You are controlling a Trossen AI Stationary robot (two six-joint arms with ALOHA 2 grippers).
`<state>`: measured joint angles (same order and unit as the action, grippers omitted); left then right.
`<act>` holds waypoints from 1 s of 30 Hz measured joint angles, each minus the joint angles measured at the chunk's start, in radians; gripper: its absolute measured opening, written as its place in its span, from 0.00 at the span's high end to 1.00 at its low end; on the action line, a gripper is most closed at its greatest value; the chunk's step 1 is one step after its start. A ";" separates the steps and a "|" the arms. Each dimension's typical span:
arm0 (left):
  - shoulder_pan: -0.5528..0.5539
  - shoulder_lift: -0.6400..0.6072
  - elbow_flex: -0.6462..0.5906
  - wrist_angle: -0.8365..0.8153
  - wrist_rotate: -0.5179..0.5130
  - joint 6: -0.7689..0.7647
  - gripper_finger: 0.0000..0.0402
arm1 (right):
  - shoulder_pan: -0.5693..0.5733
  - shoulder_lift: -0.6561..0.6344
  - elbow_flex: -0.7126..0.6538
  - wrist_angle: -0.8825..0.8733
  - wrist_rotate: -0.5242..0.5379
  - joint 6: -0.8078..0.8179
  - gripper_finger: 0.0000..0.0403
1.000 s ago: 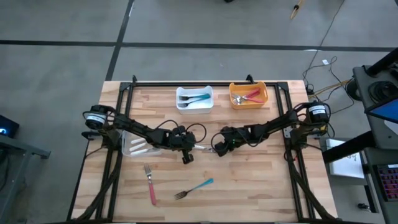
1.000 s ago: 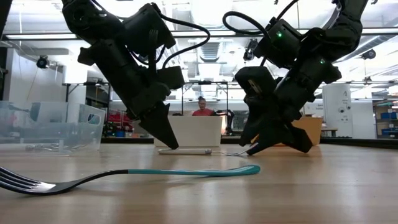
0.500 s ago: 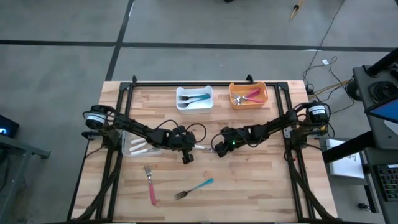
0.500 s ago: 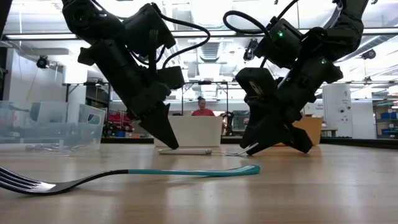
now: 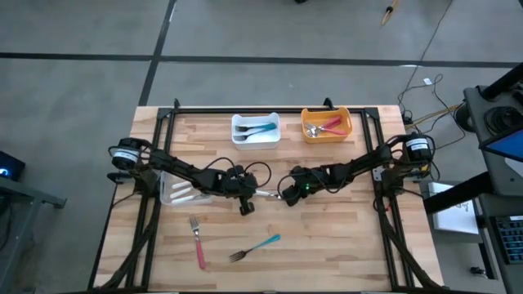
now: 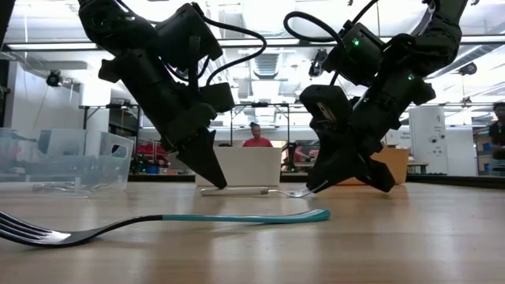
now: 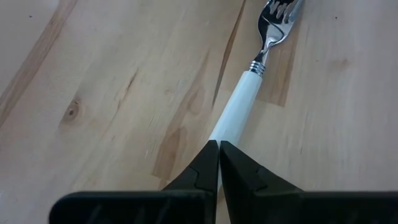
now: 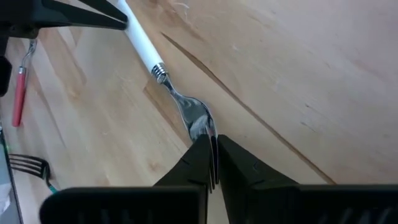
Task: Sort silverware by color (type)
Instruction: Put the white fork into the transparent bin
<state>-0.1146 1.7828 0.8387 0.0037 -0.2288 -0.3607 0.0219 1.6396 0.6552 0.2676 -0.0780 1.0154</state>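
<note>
The white fork [image 7: 239, 112] is clamped at its tines by the right gripper [image 8: 213, 144], the left gripper shut and empty at its handle, seemingly for a handover.

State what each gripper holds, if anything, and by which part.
Only one holds the white-handled fork: the left gripper is shut and empty at its handle end, the right gripper pinches its tines.

My two grippers [image 5: 248, 196] [image 5: 286, 196] crowd the white fork [image 5: 267, 194] from both ends. Bare table [image 5: 327, 237] lies open toward the front.
</note>
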 joint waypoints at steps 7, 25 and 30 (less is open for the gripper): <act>0.000 -0.001 0.000 0.012 0.000 0.004 1.00 | 0.000 -0.014 0.004 -0.007 0.025 -0.084 0.97; 0.000 -0.035 0.063 0.022 0.005 0.386 0.76 | -0.005 -0.034 0.008 0.000 -0.029 -0.037 0.98; 0.000 -0.033 0.063 0.054 0.052 0.449 0.70 | -0.007 -0.037 0.008 0.002 -0.035 0.008 0.98</act>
<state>-0.1150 1.7500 0.9021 0.0578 -0.1771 0.0888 0.0153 1.6030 0.6628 0.2699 -0.1135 1.0233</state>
